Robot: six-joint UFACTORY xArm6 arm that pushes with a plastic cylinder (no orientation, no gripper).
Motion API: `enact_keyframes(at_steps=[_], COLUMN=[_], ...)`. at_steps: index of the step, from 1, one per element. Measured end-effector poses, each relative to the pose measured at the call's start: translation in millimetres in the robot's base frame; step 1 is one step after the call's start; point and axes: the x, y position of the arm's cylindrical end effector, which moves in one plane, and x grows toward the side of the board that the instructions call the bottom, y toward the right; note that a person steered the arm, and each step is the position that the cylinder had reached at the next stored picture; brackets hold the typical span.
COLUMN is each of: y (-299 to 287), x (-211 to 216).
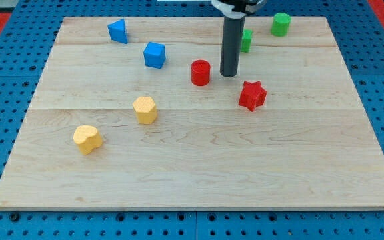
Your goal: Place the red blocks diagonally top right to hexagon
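A red cylinder [200, 72] stands in the upper middle of the wooden board [199, 167]. A red star block [252, 95] lies to its lower right. A yellow hexagon [145, 109] lies left of centre. My tip [229, 74] rests on the board just right of the red cylinder and up-left of the red star, with a small gap to each.
A yellow heart-like block [86, 139] lies at the lower left. A blue triangular block [118, 31] and a blue cube [155, 55] are at the upper left. A green cylinder [281, 24] is at the top right; another green block [246, 40] is partly hidden behind the rod.
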Motion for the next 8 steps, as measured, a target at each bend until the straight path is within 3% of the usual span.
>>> enact_keyframes(at_steps=[1, 3, 4, 5, 6, 8], y=[-61.9, -61.6, 42.9, 102.3, 114.2, -14.5], x=[-19.0, -0.6, -7.6, 42.0, 66.6, 46.4])
